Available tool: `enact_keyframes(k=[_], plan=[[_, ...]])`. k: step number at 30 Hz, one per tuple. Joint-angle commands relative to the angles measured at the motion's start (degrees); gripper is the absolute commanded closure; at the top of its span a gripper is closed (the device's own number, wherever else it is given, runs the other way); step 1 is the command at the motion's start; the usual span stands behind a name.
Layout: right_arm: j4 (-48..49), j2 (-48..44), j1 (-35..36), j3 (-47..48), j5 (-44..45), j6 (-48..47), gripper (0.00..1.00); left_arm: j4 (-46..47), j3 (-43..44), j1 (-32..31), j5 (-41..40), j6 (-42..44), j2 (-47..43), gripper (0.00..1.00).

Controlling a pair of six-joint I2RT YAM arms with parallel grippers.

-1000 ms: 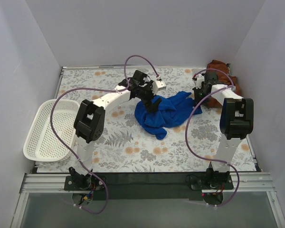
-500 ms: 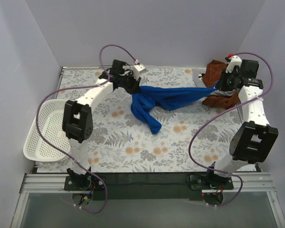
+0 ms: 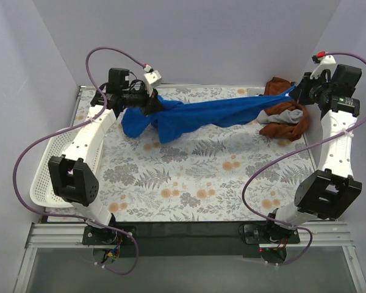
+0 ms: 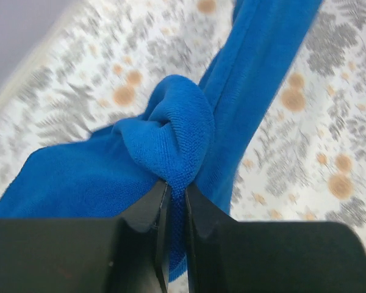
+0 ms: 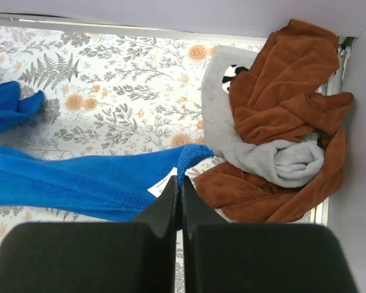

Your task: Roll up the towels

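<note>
Overhead and close wrist views share the towel (image 3: 213, 113).

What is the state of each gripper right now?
The left gripper: shut on the blue towel.
The right gripper: shut on a corner of the same towel.

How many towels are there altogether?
3. One blue towel hangs stretched between the left gripper and right gripper; a brown towel and a grey towel lie heaped at the far right corner. That heap may hide more.
</note>
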Motion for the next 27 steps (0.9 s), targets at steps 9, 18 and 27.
enact_keyframes(k=[9,18,27], plan=[[2.0,-6.1,-3.68,-8.13,3.13,-6.88,0.99,-14.9,-9.24,3.87,-2.81,10.28,0.12,0.98],[-1.86,-10.58,-5.09,-12.87,-3.17,-12.94,0.99,-11.31,-3.98,5.18,-10.52,6.52,2.23,1.0],[1.62,-10.86,-2.19,-11.43,-1.8,-9.1,0.99,-6.8,9.12,6.86,-11.61,-4.13,7.05,1.0]])
